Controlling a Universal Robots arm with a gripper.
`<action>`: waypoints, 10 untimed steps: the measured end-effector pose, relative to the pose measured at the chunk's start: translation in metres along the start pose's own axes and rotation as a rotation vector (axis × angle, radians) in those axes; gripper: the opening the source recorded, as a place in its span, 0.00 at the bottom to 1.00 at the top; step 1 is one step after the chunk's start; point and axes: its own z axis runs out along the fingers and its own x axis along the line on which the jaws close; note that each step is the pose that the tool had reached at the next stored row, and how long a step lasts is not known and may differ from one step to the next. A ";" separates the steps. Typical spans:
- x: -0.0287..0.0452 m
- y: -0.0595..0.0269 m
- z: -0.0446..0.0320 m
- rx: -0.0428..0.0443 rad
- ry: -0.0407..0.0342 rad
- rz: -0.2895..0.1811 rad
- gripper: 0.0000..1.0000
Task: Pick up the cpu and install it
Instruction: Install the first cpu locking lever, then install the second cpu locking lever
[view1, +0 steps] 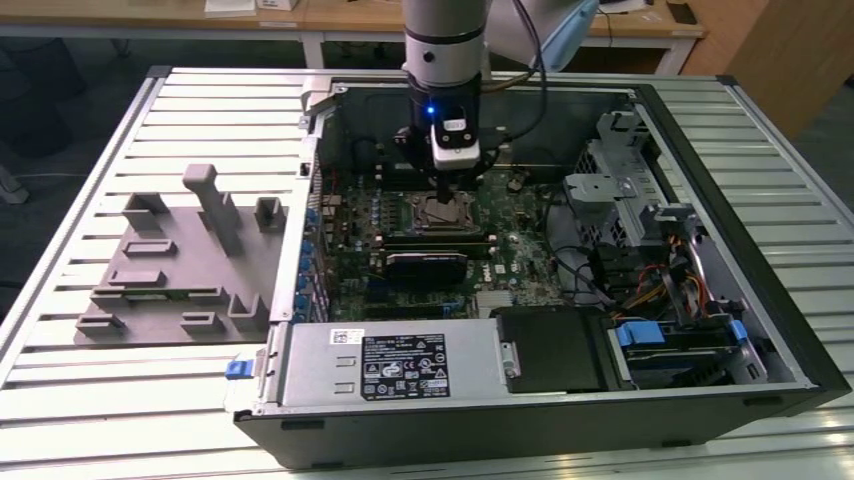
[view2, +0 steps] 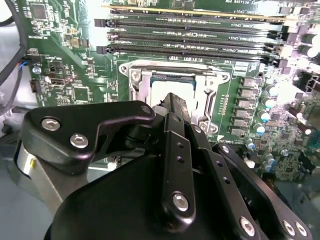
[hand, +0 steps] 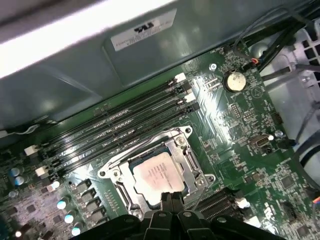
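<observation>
On the exterior view's left, a grey moulded fixture (view1: 180, 262) with upright posts and shallow pockets lies on the slatted metal tabletop (view1: 80, 400). Just beside it, toward the exterior view's right, stands the open computer case (view1: 534, 400), lying on its side with its green motherboard (view1: 527, 270) exposed. A grey box with a white label (view1: 387, 365) fills the near corner of the case, and coloured cables (view1: 654, 280) bundle up near the drive bays on the exterior view's right.

The arm (view1: 443, 50) comes straight down into the middle of the case, and the hand (view1: 441, 190) sits right over the socket (view1: 441, 212) on the motherboard.

In both wrist views the cpu (hand: 157, 174) lies flat inside the metal socket frame (hand: 192, 160), its pale silver top facing up; in the second wrist view the cpu (view2: 167, 89) is partly hidden behind the black fingers (view2: 175, 107). The fingers (hand: 170, 200) are drawn close together into a narrow tip that meets the near edge of the chip; they do not pinch it. Rows of memory slots (hand: 115, 127) run alongside the socket, and a round coin battery (hand: 234, 81) sits farther off on the board.
</observation>
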 end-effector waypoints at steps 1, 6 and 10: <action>-0.0001 0.0000 -0.0007 0.0000 0.0000 0.000 0.11; -0.0002 0.0000 -0.0017 -0.0002 0.0000 0.000 0.11; -0.0002 0.0000 -0.0019 -0.0002 0.0000 0.000 0.11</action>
